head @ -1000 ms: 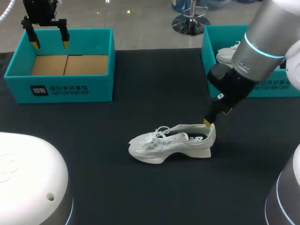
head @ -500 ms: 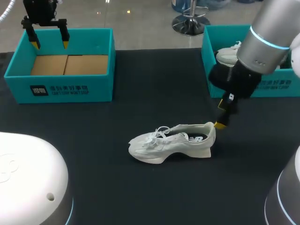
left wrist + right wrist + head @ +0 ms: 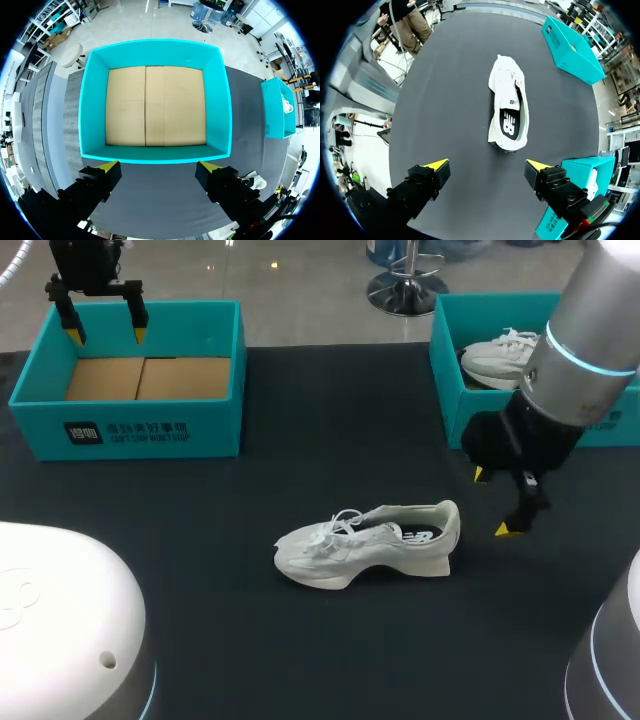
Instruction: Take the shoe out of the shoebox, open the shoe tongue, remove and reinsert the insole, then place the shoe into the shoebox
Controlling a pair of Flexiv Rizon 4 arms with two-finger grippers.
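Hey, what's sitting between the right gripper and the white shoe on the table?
Nothing: only bare black table between right gripper and shoe, clearest in the right wrist view.

Ahead of my right claw [image 3: 486, 164], white shoe [image 3: 507, 107] of matt cloth, smooth sole, dark matt table cover [image 3: 450, 100], beyond my left claw [image 3: 157, 166] teal cardboard shoebox [image 3: 220, 100], plain brown inside

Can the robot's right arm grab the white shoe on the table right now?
Probably yes. The right gripper is open and hangs just off the heel of the white shoe, with only bare black table between them.
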